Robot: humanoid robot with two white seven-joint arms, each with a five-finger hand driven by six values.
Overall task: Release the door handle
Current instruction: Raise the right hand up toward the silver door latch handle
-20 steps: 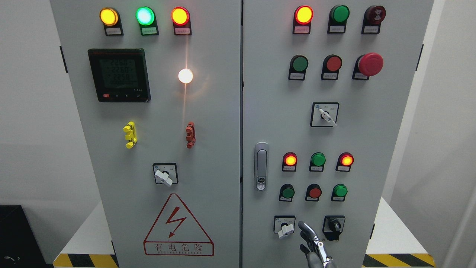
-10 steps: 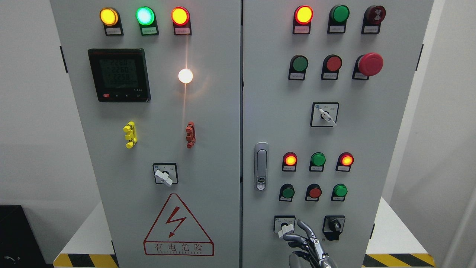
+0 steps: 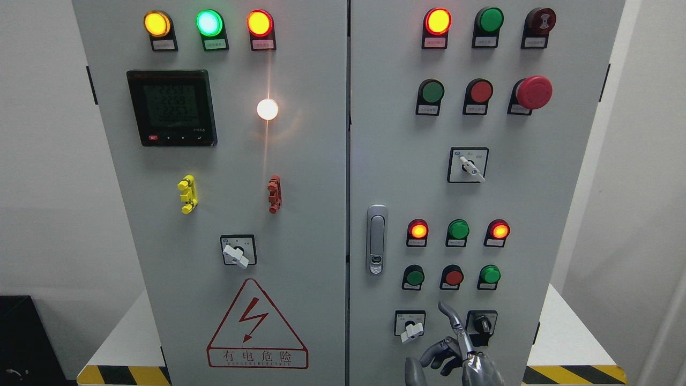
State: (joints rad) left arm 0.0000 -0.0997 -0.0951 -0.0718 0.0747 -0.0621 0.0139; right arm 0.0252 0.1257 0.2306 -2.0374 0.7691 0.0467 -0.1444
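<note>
The right hand [image 3: 455,356] has risen at six o'clock — one finger up, the rest loosely curled, gripping nothing — well below the door handle [image 3: 377,239] (not yet released, I judge).

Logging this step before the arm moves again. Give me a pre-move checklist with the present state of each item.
1. Hand off the door handle: ok, nothing touches it; the right hand is well below it, at the picture's bottom edge.
2. Right hand holds nothing: ok, one finger points up and the others are loosely curled.
3. Hand apart from the white selector switch and the black selector switch: cannot tell, the raised finger rises between them, close to the panel.
4. Doors shut: ok, the centre seam looks closed and even.
5. Left hand position: cannot tell, not in view.
</note>
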